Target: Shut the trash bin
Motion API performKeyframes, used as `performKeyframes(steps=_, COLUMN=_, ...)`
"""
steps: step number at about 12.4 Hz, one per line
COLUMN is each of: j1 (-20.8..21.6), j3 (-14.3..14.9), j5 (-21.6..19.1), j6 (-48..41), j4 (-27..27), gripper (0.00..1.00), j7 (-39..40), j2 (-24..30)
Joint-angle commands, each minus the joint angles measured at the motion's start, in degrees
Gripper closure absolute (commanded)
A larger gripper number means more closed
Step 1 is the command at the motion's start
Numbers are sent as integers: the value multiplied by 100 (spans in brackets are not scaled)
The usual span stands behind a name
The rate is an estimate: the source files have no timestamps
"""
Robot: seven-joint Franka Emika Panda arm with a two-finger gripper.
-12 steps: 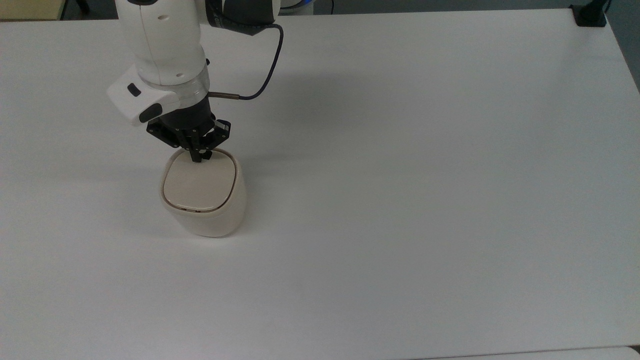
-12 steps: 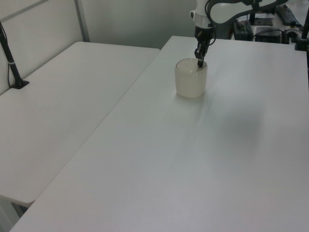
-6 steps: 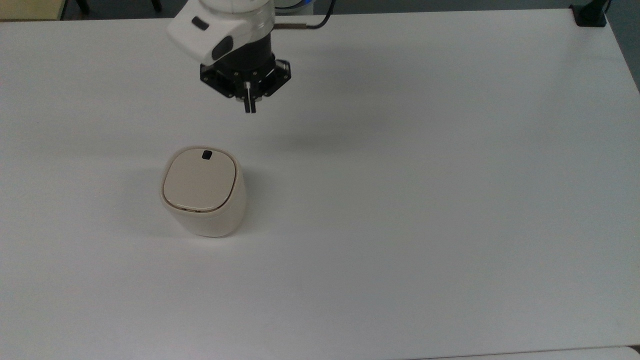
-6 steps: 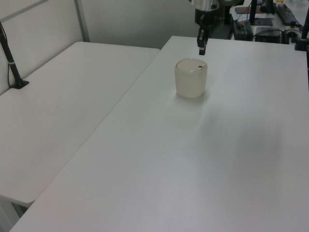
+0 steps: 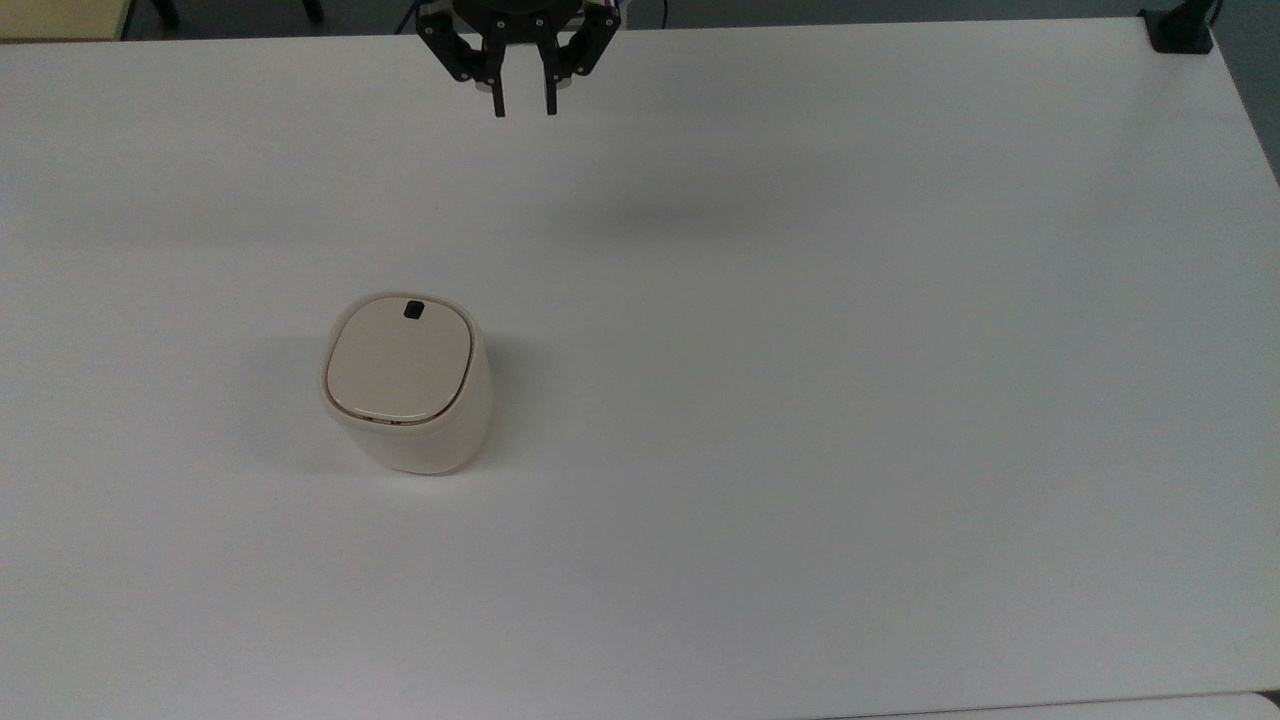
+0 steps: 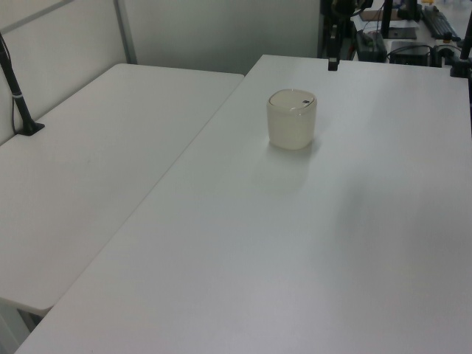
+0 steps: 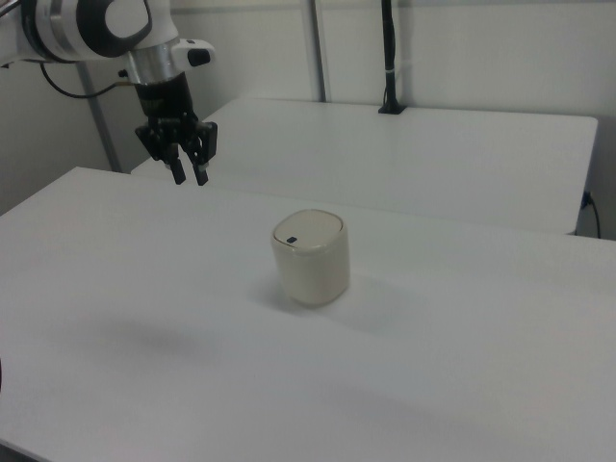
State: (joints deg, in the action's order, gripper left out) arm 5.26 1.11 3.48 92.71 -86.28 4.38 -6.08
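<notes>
the trash bin (image 5: 408, 382) stands alone on the white table (image 5: 800, 400), its lid (image 5: 399, 361) flat down. the gripper (image 5: 522, 106) hangs high, well away, fingers apart, holding nothing. the job looks done; next is only to stay clear.

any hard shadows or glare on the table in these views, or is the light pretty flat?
Top view: flat, diffuse light; the trash bin throws a soft shadow on the table, and a faint smudge lies below the claw. Left view: bin shadow barely visible, no glare. Right view: soft shadow beside the bin, no hotspots.
</notes>
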Motion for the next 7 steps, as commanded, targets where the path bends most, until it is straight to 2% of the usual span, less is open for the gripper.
performKeyframes(steps=1, j1=46, j3=56, j5=47, j6=-95, j4=-232, gripper=0, j7=28, j2=195)
performKeyframes(steps=7, j1=-7, j3=100, j5=47, j6=-235, j4=-205, gripper=0, j7=-165, j2=283)
